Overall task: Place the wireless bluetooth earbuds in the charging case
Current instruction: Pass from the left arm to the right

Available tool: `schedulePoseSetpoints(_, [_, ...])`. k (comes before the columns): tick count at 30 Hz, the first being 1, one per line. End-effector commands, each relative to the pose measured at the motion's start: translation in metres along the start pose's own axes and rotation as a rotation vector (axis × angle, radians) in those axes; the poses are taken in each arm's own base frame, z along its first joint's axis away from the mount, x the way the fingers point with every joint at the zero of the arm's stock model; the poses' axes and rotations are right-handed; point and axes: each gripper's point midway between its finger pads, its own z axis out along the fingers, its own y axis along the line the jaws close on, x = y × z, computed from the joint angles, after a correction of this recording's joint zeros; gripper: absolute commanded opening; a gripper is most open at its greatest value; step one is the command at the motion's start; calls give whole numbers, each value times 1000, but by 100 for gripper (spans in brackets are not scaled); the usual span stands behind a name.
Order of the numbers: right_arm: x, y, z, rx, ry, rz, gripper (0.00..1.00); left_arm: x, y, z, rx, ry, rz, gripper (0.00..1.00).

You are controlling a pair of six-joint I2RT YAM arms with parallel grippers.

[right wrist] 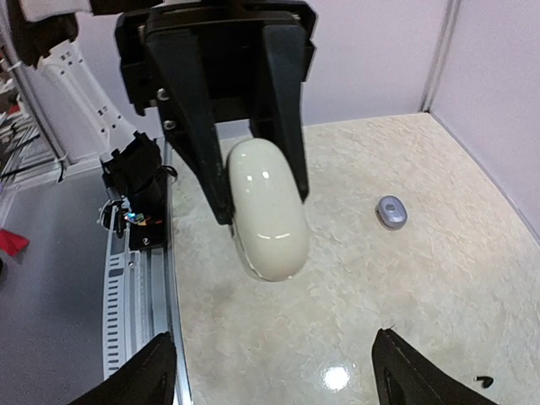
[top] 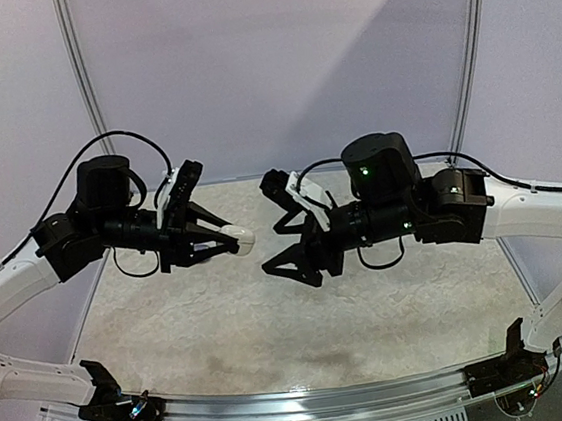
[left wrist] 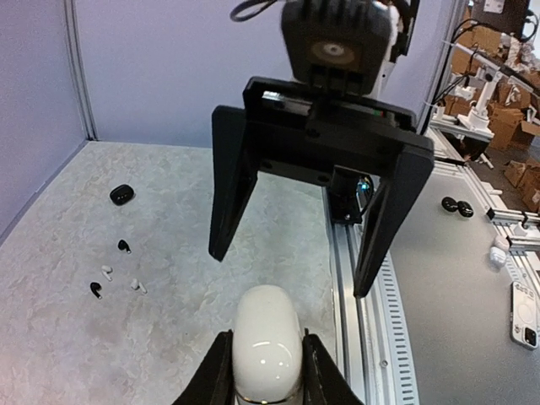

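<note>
Left: Well, four earbuds (left wrist: 124, 245), black and white, lie loose on the table (left wrist: 186, 219), at eight o'clock in my wrist view. My left gripper (left wrist: 266, 371) pinches the white case (left wrist: 266, 337) tight, up in the air.

Right: My right gripper (left wrist: 291, 270) faces it, jaws spread wide, touching nothing.

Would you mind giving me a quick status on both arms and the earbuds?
Left gripper shut on white case, held aloft, case closed. Right gripper open, facing it. Earbuds loose on table. Nothing in the way between grippers.
</note>
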Motion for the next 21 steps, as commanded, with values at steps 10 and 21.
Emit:
schedulePoseSetpoints(10, [-25,20,28,-150,-14,22,46,1,-34,-4,95,-32,78,0])
schedulePoseSetpoints(21, [-28,31,29,-221,-24,54,16,2,-35,1,99,-26,71,0])
